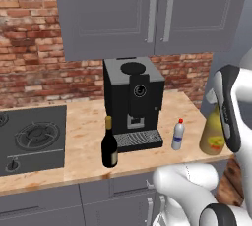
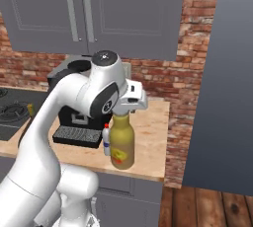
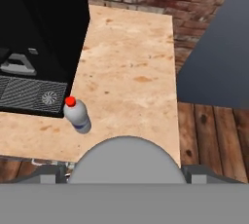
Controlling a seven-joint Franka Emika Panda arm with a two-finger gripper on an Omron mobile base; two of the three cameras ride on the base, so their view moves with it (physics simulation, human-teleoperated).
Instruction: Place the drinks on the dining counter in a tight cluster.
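The fat yellow bottle (image 2: 122, 144) stands nearest, at the front right corner of the wooden worktop (image 3: 126, 67). Its grey cap (image 3: 125, 160) sits at 6 o'clock in the hand view, big and round, right under the hand. The gripper (image 2: 129, 103) hangs just over the bottle's top. Its jaws are spread wide, one on each side of the cap, and they hold nothing. The white arm hides the bottle's neck and part of its side in the left base view. What is inside the yellow bottle cannot be told.

Just beside it, toward 9 o'clock, stands the small white bottle (image 1: 178, 135) with a red cap. Its inside cannot be seen.

Farther left, well apart from those two, the dark wine bottle (image 1: 109, 144) stands near the front edge. It is too dark to see into.

Behind them is the black coffee machine (image 1: 133, 99), and at the far left the stove (image 1: 30, 139), cut off by the edge.
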